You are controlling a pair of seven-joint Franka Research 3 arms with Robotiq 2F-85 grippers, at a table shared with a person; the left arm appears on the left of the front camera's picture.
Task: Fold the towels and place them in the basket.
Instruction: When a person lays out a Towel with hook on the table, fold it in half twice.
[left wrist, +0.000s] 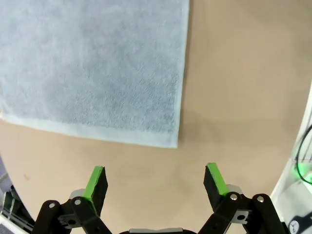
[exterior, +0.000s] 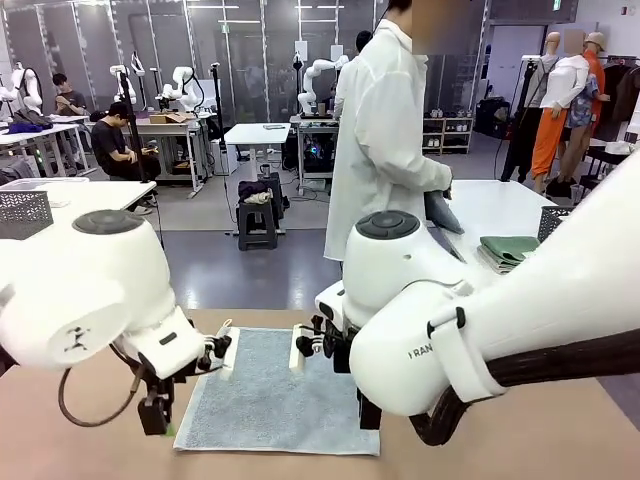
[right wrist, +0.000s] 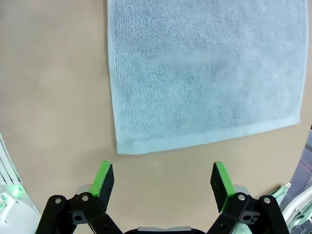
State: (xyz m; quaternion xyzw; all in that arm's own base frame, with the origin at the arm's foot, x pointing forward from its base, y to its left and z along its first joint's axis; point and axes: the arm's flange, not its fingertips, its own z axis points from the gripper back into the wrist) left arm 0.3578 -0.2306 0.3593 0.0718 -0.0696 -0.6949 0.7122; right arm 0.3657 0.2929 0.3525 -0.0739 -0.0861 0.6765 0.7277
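Item inspected: one pale blue-grey terry towel (exterior: 275,395). I find it unfolded and spread flat in a single layer on the tan table (exterior: 60,455), midway across its width and toward the far edge. It is rectangular, with a hemmed border and square corners. The near hem lies short of the table edge.

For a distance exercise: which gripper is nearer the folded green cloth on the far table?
Right. The right gripper is left of the green cloth; the left gripper is farther left, beyond the towel.
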